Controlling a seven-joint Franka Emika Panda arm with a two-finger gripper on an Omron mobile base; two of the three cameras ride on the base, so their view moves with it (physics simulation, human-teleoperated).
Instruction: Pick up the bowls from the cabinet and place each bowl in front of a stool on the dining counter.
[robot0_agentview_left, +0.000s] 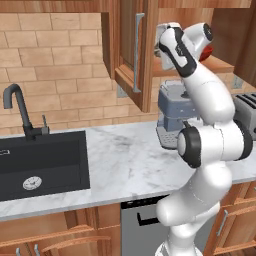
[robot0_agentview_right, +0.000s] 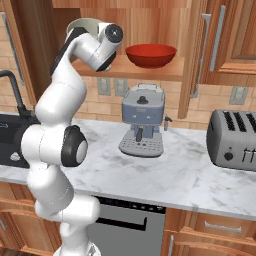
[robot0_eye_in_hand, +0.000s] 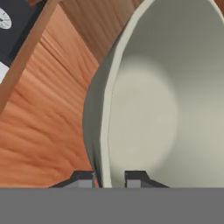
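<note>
The pale grey-green bowl (robot0_eye_in_hand: 148, 109) looms close in the hand view, its rim running down between my two fingertips. My gripper (robot0_eye_in_hand: 109, 177) is shut on that rim, one finger outside the wall and one inside. From the right base view the bowl's rim (robot0_agentview_right: 85, 21) peeks over my hand, well above the wooden shelf (robot0_agentview_right: 150, 72) of the open cabinet (robot0_agentview_left: 131, 55). The glossy red bowl (robot0_agentview_right: 150, 54) rests on the same shelf to the right, untouched. A sliver of the red bowl (robot0_agentview_left: 207, 50) shows behind my arm in the left base view.
Below the shelf an espresso machine (robot0_agentview_right: 142, 120) stands on the marble worktop (robot0_agentview_right: 175, 175), with a toaster (robot0_agentview_right: 235, 140) to its right. A black sink (robot0_agentview_left: 40, 165) and faucet (robot0_agentview_left: 20, 110) lie to the left. Open cabinet doors (robot0_agentview_right: 197, 55) flank the shelf.
</note>
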